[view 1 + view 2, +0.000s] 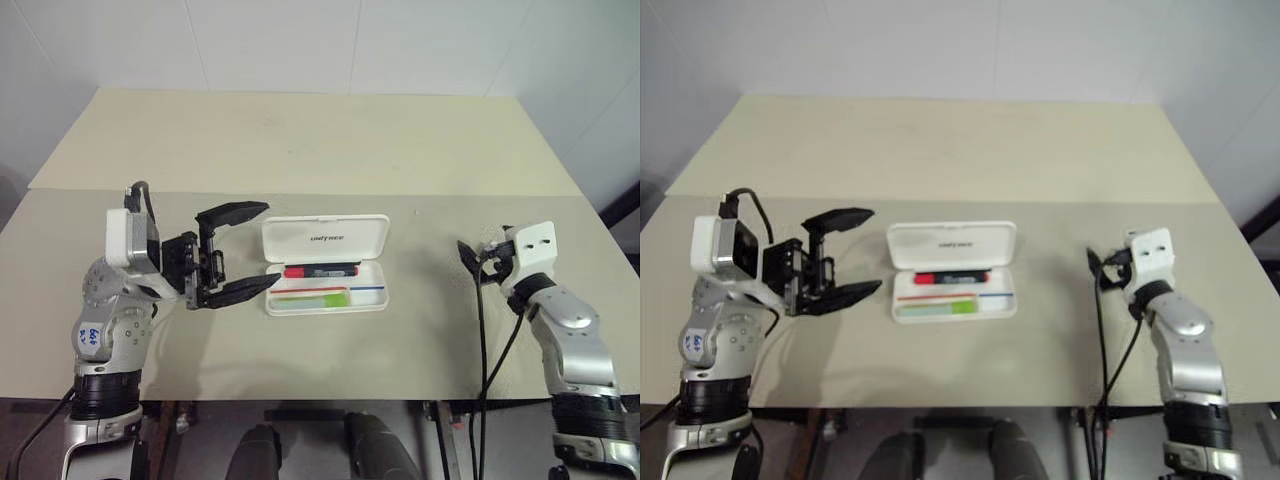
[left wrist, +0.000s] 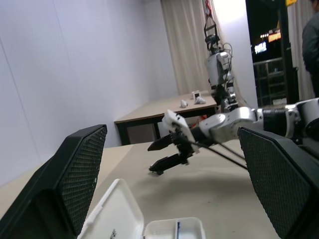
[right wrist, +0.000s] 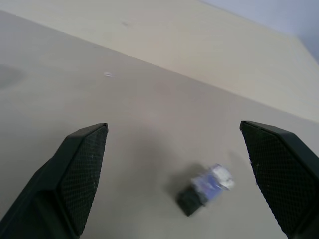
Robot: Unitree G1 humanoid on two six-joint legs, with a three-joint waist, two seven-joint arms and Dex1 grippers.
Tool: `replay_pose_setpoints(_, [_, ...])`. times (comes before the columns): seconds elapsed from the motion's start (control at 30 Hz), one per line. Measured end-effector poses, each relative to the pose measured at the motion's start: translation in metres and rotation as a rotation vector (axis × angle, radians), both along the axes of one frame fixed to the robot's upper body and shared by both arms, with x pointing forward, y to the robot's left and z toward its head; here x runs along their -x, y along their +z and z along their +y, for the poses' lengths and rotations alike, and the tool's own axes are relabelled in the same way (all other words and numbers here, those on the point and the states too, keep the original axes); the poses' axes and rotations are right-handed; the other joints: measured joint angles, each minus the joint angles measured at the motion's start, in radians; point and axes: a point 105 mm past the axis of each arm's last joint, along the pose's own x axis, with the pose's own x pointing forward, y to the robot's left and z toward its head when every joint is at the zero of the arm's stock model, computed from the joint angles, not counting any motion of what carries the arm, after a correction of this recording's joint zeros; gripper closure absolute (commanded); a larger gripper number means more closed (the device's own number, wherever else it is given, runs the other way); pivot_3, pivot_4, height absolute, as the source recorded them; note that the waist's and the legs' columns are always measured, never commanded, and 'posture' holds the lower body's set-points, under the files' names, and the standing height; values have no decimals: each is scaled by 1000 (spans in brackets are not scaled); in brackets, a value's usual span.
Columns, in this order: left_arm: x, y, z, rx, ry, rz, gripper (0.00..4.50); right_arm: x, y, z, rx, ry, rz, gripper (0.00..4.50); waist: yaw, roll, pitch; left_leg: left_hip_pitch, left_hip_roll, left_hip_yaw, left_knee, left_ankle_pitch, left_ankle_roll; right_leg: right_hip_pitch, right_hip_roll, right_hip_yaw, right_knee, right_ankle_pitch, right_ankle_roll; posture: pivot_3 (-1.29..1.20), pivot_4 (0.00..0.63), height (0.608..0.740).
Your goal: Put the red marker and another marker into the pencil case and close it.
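Left eye view: white pencil case [image 1: 325, 264] lying open mid-table, lid tilted back toward the far edge, tray facing up.
Red marker [image 1: 322, 270]: already in the tray, along its far side, just under the lid hinge.
Another marker [image 1: 312, 298]: green highlighter, flat in the tray's near half beside the red and blue stripes.
Left gripper [image 1: 236, 250]: fingers spread wide, empty, hovering just beside the case's left end, one finger level with the lid, the other with the tray's far corner.
Right gripper [image 1: 470, 258]: well apart from the case on the right, jaws wide, nothing held; small dark-and-blue object [image 3: 205, 187] on the table [image 1: 300, 150] in front of it, identity unclear.
Step left: probably only the closing.
Risk, sliding: a sideways nudge from the left finger likely to shove the light case across the table rather than fold the lid, with no hand bracing the far end.
Risk, jam: red marker close to the hinge; if rolled or tipped, possibly caught under the lid, leaving it ajar.
Risk, spill: a hard knock on the tray corner liable to flip the case and throw both markers out.
Risk, cable: right arm's cable [image 1: 482, 330] hanging near the table edge, possible snag on a reach inward.
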Motion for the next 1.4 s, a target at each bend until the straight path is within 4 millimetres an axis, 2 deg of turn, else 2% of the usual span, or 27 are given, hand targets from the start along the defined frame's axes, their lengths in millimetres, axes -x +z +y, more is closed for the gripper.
replay_pose_setpoints(0.13, [4, -1, 1, 32, -31, 35, 41, -11, -8, -14, -16, -126, 7, 0, -4, 0, 0, 0, 0, 0, -1, 0, 0, 0, 0, 0, -1, 0, 0, 0, 150, 740])
replay_pose_setpoints(0.27, [6, -5, 6, 31, -34, 67, 41, -16, -25, -22, -52, -211, 51, 0, -17, 0, 0, 0, 0, 0, -1, 0, 0, 0, 0, 0, -1, 0, 0, 0, 150, 740])
replay_pose_setpoints(0.5, [10, -10, 21, -40, -26, 101, 41, -24, -29, -14, -130, -243, 50, 0, -32, 0, 0, 1, 0, 0, 0, 0, 0, 1, 0, 0, 0, 0, 0, 0, 150, 740])
replay_pose_setpoints(0.73, [9, -10, 25, -63, -3, 92, 41, -33, -32, 0, -200, -237, 67, 0, -57, -1, -1, 2, 1, 0, 0, 0, 0, 2, 1, 1, 0, 0, 0, 0, 150, 740])
replay_pose_setpoints(0.77, [9, -10, 25, -64, 1, 91, 0, -34, -32, 1, -205, -236, 72, 396, -60, -1, -1, 2, 1, 0, 0, 0, 0, 2, 1, 1, 0, 0, 0, 0, 150, 740])
replay_pose_setpoints(0.83, [8, -10, 25, -64, 8, 90, 0, -37, -32, 7, -211, -230, 85, 916, -68, -1, -1, 2, 1, 0, 0, 0, 0, 2, 1, 1, 0, 0, 0, 0, 150, 740])
replay_pose_setpoints(1.07, [7, -10, 25, -58, 23, 94, 0, -39, -31, 23, -201, -193, 126, 3498, -72, -2, -2, 2, 1, -1, -1, 0, 0, 2, 0, 0, -1, 0, 0, 0, 150, 740])
replay_pose_setpoints(1.13, [7, -10, 25, -57, 26, 95, 0, -37, -30, 25, -196, -188, 134, 4115, -71, -2, -2, 2, 1, -1, -2, 0, 0, 2, 0, 0, -1, 0, 0, 0, 150, 740])
replay_pose_setpoints(1.3, [7, -11, 26, -55, 32, 103, 0, -33, -28, 23, -173, -169, 138, 4125, -66, -2, -1, 0, 1, -2, -4, 0, 0, 0, 0, -1, -2, 0, -1, 0, 150, 740])
replay_pose_setpoints(1.4, [7, -11, 26, -55, 33, 102, 0, -29, -23, 29, -156, -93, 144, 4125, -62, 0, 0, -1, 1, -1, -5, 0, 0, -1, 0, -1, -2, 0, -1, 0, 150, 740])
